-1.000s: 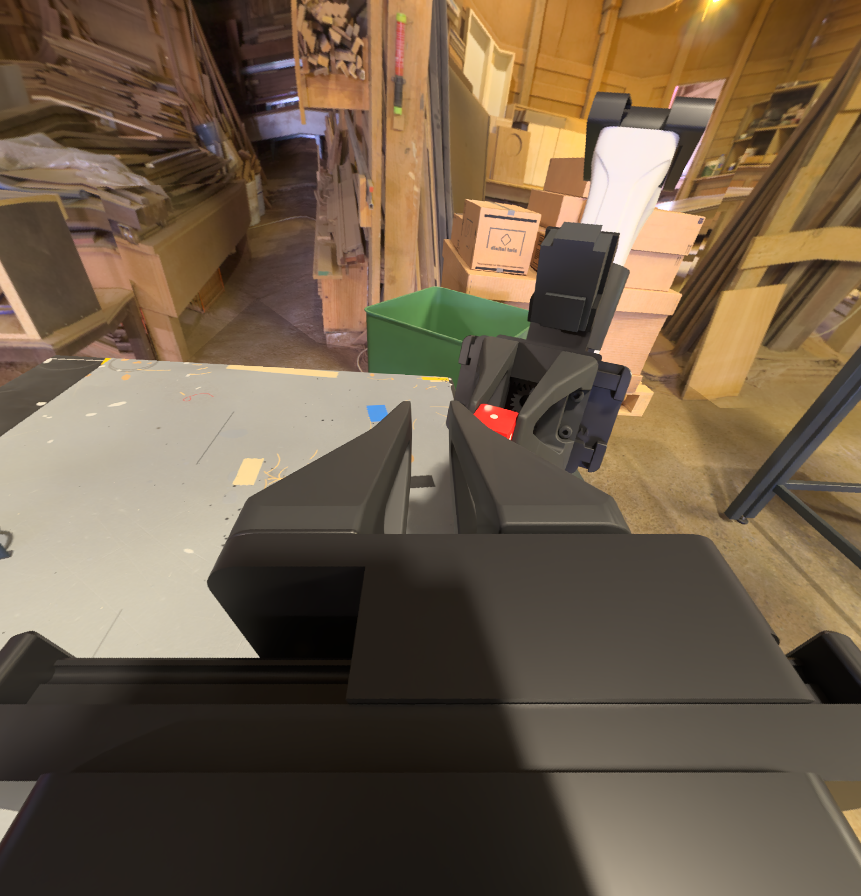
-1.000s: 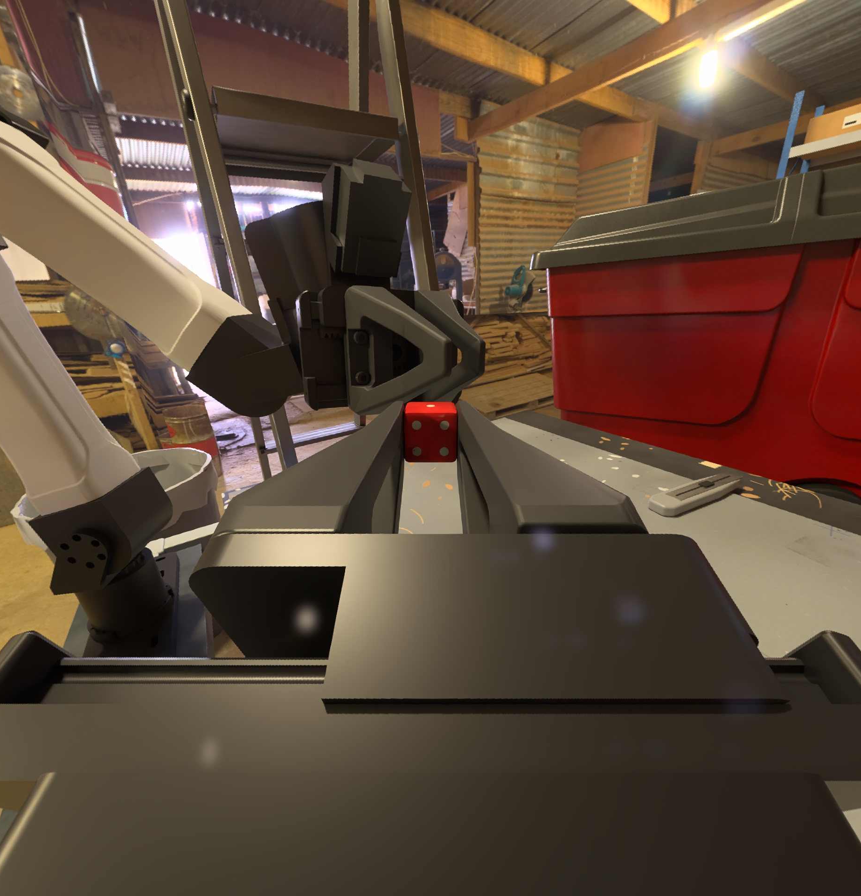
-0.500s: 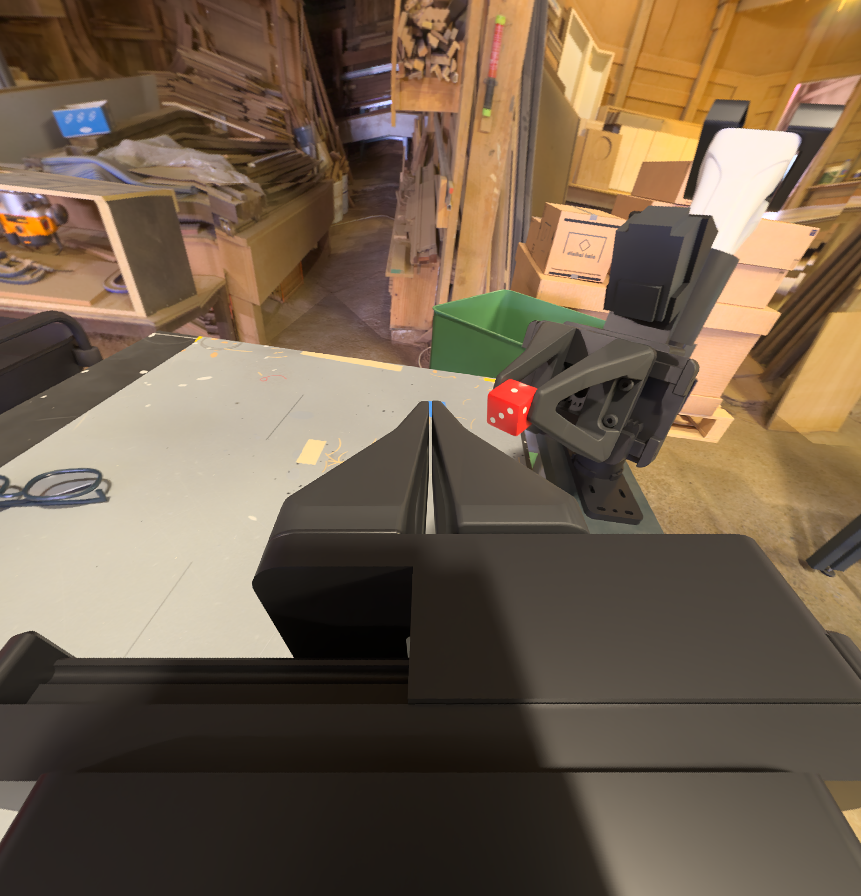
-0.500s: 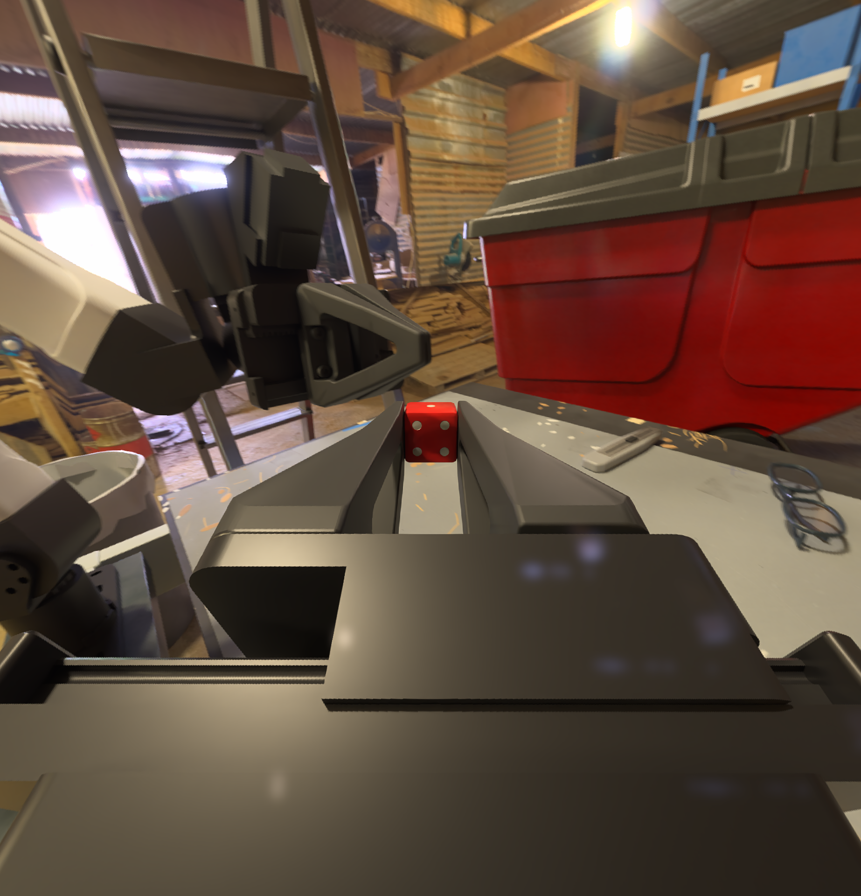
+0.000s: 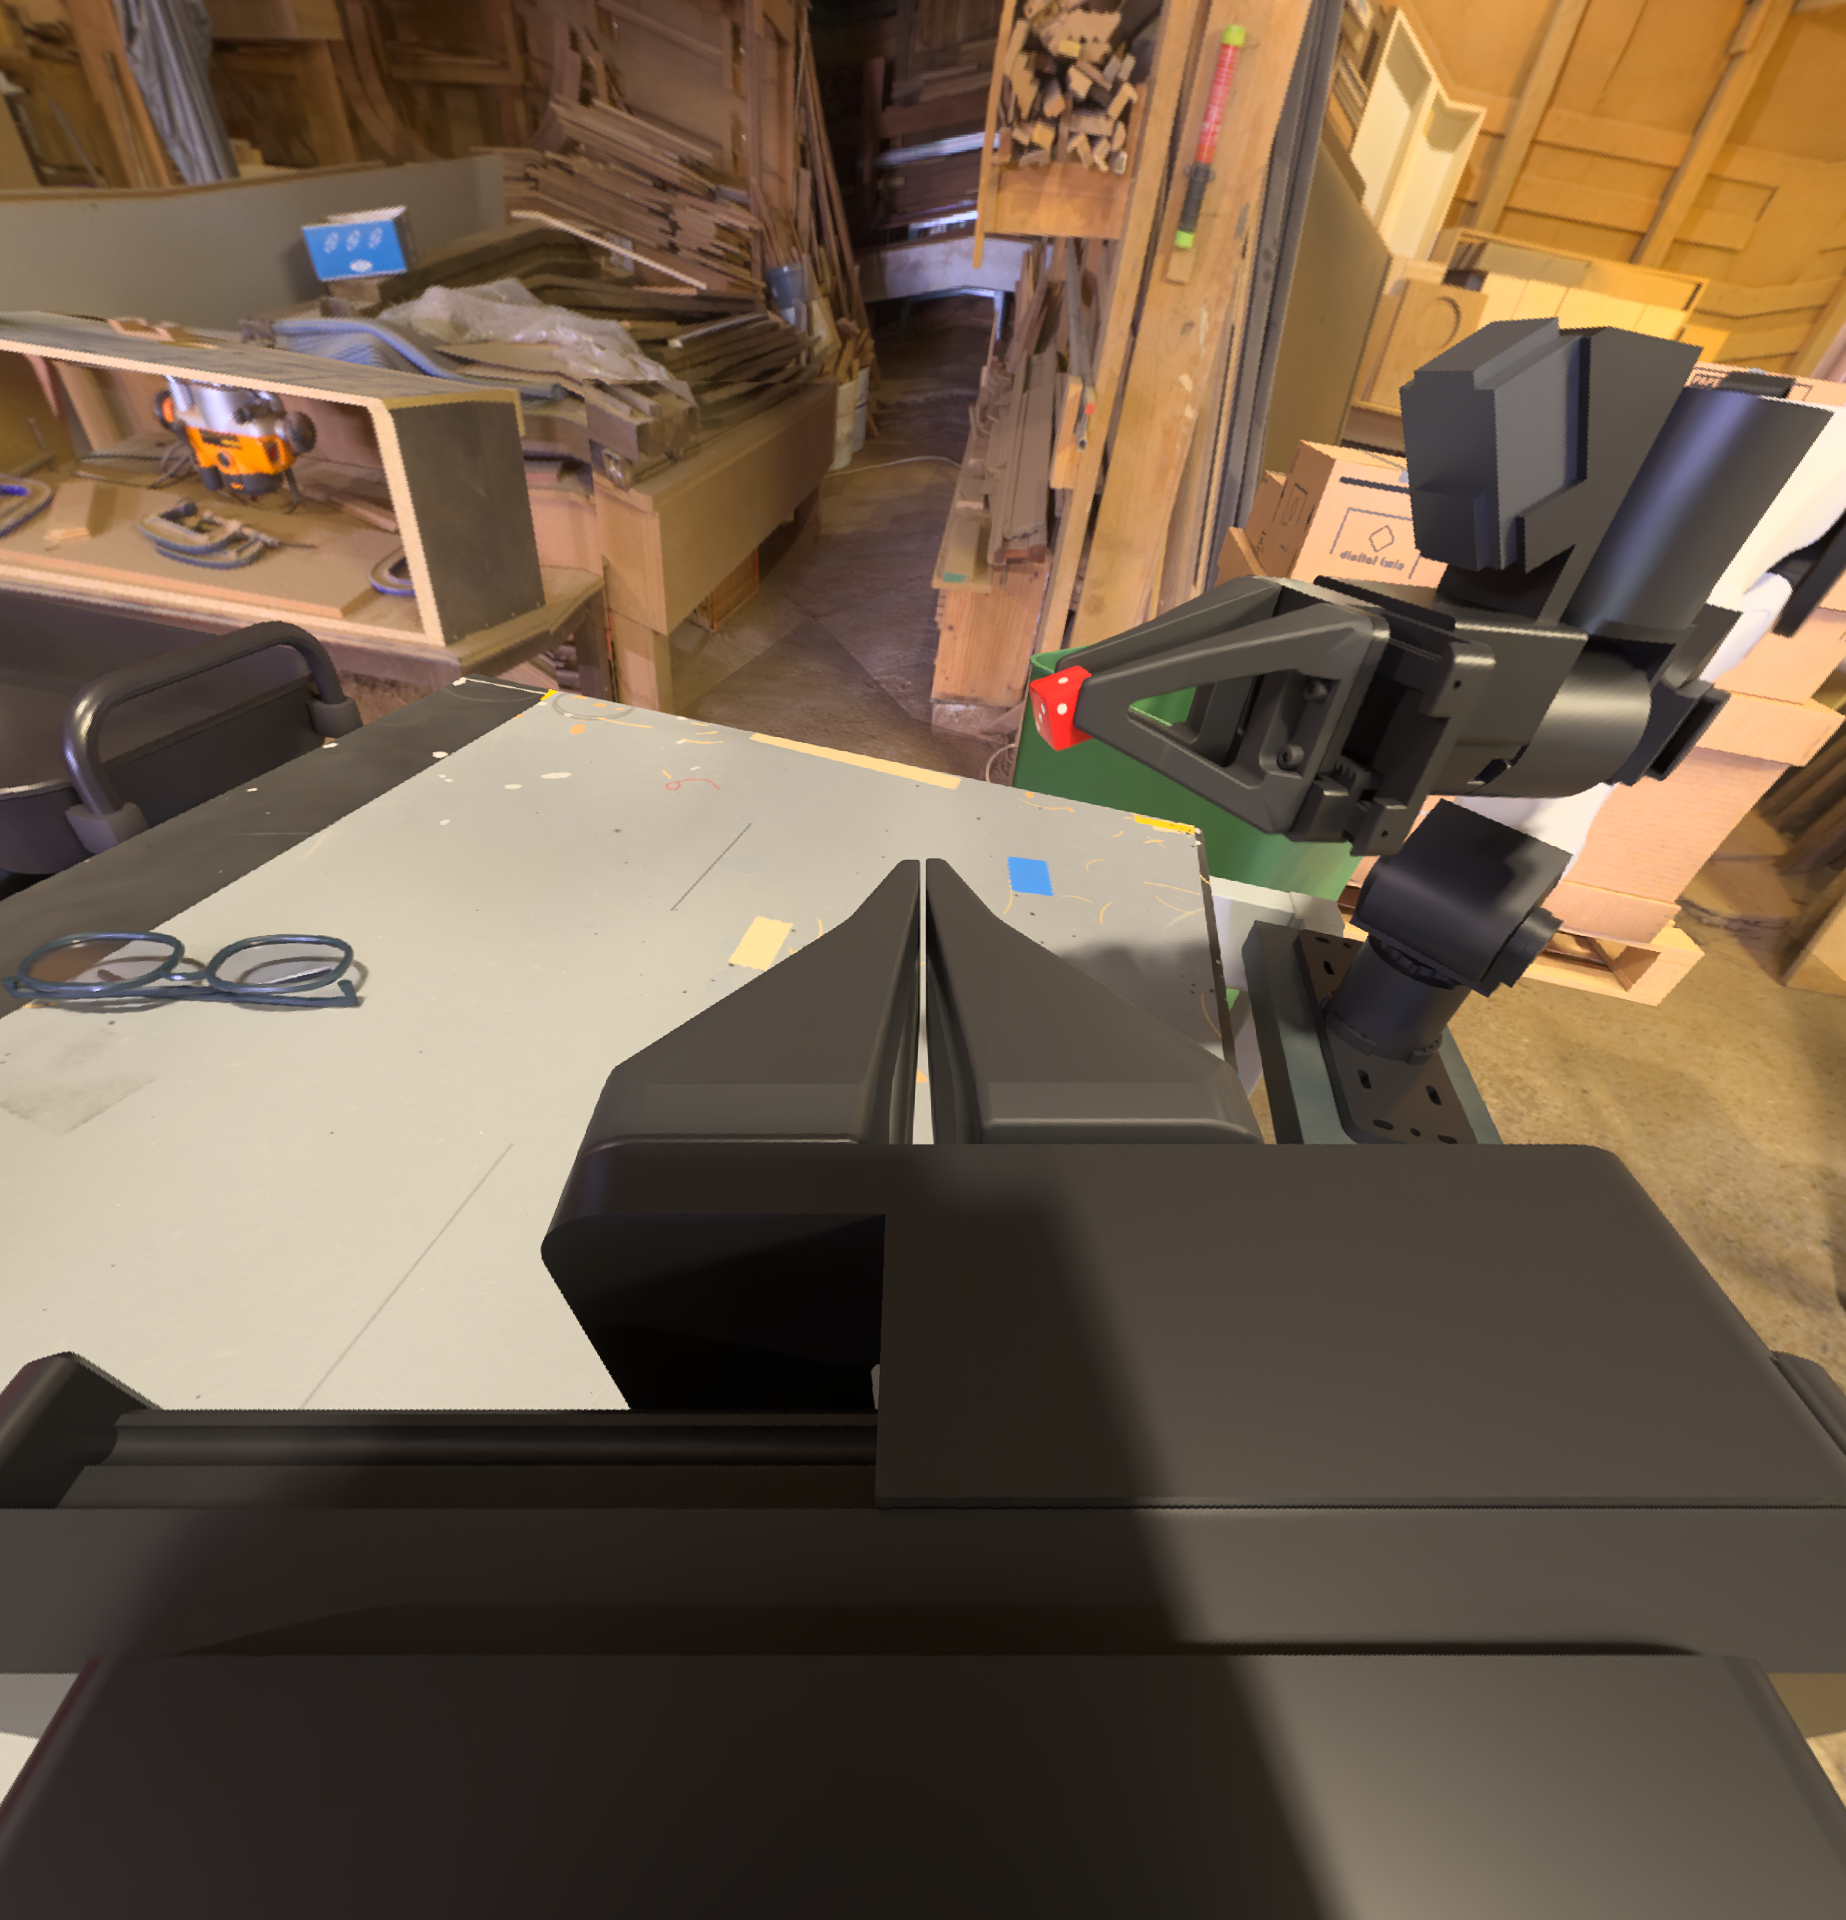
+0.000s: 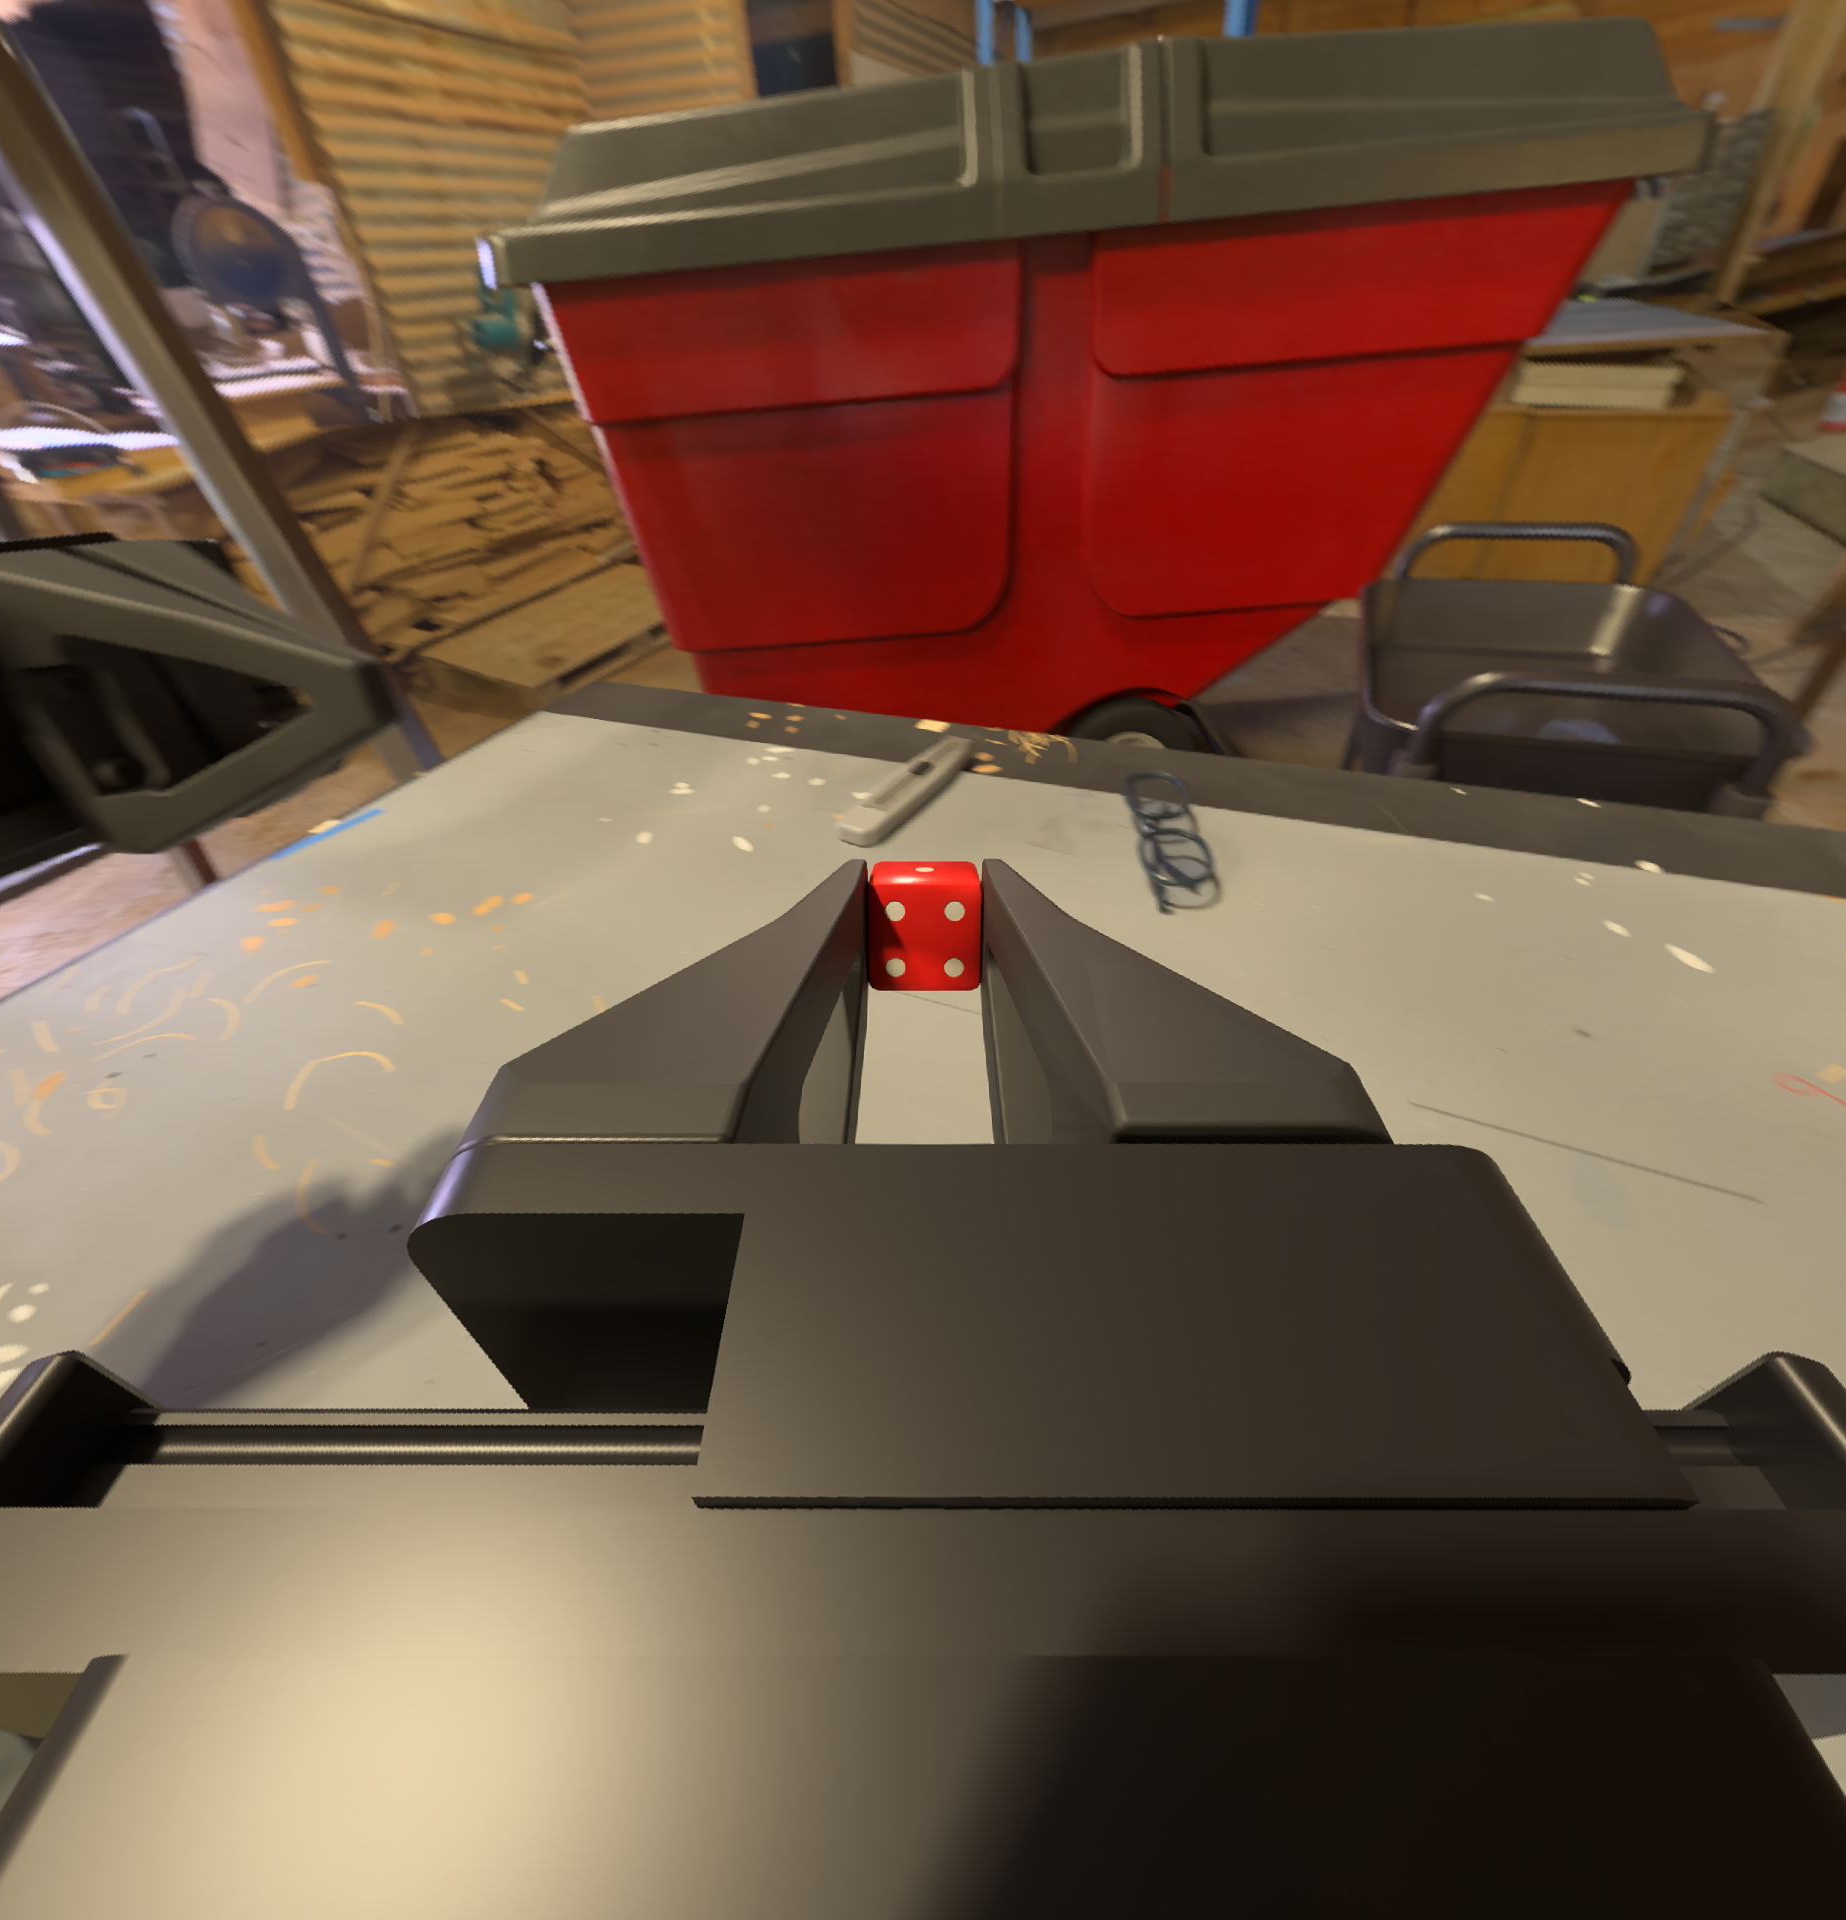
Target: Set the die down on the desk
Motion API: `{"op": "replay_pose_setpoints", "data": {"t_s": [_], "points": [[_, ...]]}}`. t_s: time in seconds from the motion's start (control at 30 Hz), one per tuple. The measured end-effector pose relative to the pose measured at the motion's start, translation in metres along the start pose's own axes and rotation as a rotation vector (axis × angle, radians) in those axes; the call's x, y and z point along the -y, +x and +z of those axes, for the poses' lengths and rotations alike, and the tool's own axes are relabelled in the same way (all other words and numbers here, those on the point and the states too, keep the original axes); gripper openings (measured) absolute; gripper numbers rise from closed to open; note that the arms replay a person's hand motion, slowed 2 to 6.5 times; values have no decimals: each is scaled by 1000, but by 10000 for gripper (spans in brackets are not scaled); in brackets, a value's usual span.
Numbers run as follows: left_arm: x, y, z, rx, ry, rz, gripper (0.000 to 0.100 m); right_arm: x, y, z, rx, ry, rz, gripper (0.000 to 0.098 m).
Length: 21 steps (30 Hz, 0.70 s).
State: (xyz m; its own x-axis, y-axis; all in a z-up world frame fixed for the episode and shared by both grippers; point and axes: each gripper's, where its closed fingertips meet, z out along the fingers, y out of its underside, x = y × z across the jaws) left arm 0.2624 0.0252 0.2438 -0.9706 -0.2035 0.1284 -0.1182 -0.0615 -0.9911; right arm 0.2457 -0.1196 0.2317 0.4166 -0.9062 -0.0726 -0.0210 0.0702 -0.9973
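The red die [image 6: 922,925] sits pinched between the two fingertips of the right end effector [image 6: 922,935], at their very ends, its four-pip face turned back toward the wrist camera and a single pip showing on top. The fingers press against its left and right sides, parted only by the die's width. In the left wrist view the die [image 5: 1057,709] pokes out from the tip of that end effector [image 5: 1080,707], held in the air above and past the far edge of the tabletop [image 5: 379,1143], clear of the surface.

The left end effector [image 5: 921,883] is closed with nothing in it, its fingers pressed nearly together, hanging over the tabletop well apart from the die.

On the grey tabletop [image 6: 1521,1039] lie glasses [image 6: 1168,842] and a pale utility knife [image 6: 903,802], both beyond the die. A red bin [image 6: 1054,416] stands behind.
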Motion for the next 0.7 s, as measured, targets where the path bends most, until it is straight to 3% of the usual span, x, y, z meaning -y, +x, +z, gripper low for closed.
{"op": "replay_pose_setpoints", "data": {"t_s": [0.33, 0.53, 0.7], "points": [[-1, -10, -2, 38, 3, -6, 9, -14, 97, -4, -288, -205, -37, 180], [-1, -12, -3, 46, 3, -6, 9, -40, 154, -2, -422, -411, -62, 180], [-3, -13, -4, 52, -6, -5, 9, -68, 194, 0, -483, -572, -41, 180]]}}
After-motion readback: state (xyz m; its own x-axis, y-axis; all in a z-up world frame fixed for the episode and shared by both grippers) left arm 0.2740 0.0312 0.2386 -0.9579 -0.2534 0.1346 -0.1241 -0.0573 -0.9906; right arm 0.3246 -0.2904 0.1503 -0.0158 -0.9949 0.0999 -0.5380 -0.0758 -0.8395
